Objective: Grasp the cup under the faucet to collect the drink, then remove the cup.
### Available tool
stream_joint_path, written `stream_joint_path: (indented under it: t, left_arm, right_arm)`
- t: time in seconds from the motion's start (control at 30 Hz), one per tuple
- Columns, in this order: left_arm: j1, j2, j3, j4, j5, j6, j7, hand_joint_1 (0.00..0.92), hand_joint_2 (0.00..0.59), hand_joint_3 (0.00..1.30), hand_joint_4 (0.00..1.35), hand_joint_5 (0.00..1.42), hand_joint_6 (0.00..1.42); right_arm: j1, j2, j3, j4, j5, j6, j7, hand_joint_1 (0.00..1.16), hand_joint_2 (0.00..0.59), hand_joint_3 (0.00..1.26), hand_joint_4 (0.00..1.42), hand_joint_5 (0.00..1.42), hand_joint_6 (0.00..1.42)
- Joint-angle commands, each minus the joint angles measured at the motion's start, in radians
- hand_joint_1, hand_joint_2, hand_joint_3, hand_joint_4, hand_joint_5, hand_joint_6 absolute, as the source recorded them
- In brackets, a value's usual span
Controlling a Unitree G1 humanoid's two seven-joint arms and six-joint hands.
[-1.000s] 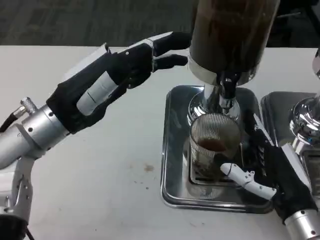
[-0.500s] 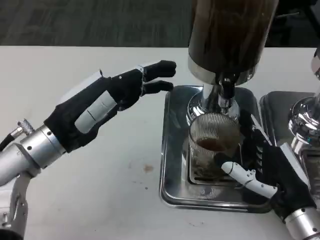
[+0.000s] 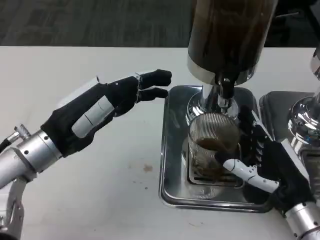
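- The right hand (image 3: 260, 162) is open around the cup (image 3: 214, 145) from the right: a white thumb lies across the front of the glass, and black fingers run up its far side, partly hidden behind it. But this hand does not hold the cup yet.
- The cup is clear ribbed glass with brown drink in its lower part. It stands on a slotted grate in a shiny metal drip tray (image 3: 172, 150), right under the faucet (image 3: 225, 92).
- The faucet is chrome. It hangs from a tall dispenser (image 3: 230, 35) of dark liquid, whose top is cut off by the picture edge.
- The left hand (image 3: 117, 97) hovers over the white surface (image 3: 100, 175), fingers stretched out and apart, holding nothing. Its dark fingertips are near the tray's left rim.
- A second chrome dispenser (image 3: 305, 120) is cut off at the right edge.
- No writing can be read.
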Motion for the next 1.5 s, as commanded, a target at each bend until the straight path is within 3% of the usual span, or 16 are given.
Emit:
stream_joint_path:
  t: [0.03, 0.8, 1.07, 1.5]
  left_arm:
    - [0.016, 0.016, 0.0, 0.009, 0.007, -0.006, 0.008, 0.0, 0.077, 0.2, 0.14, 0.18, 0.1]
    - [0.046, 0.014, -0.007, 0.001, 0.015, 0.003, 0.024, 0.0, 0.091, 0.26, 0.2, 0.22, 0.11]
    - [0.045, 0.015, -0.009, 0.005, 0.02, 0.002, 0.031, 0.0, 0.099, 0.28, 0.21, 0.23, 0.12]
    - [0.058, 0.018, -0.012, 0.004, 0.022, 0.003, 0.035, 0.0, 0.102, 0.29, 0.23, 0.24, 0.12]
  right_arm:
    - [-0.014, -0.022, 0.002, 0.016, -0.037, 0.01, -0.015, 0.75, 0.154, 0.0, 0.0, 0.0, 0.04]
    - [-0.035, -0.038, 0.05, -0.006, -0.143, 0.1, -0.057, 0.77, 0.16, 0.0, 0.0, 0.0, 0.06]
    - [-0.045, -0.041, 0.07, -0.01, -0.163, 0.125, -0.063, 0.77, 0.16, 0.0, 0.0, 0.1, 0.18]
    - [-0.026, -0.027, 0.089, -0.024, -0.183, 0.099, -0.133, 0.77, 0.16, 0.05, 0.17, 0.3, 0.39]
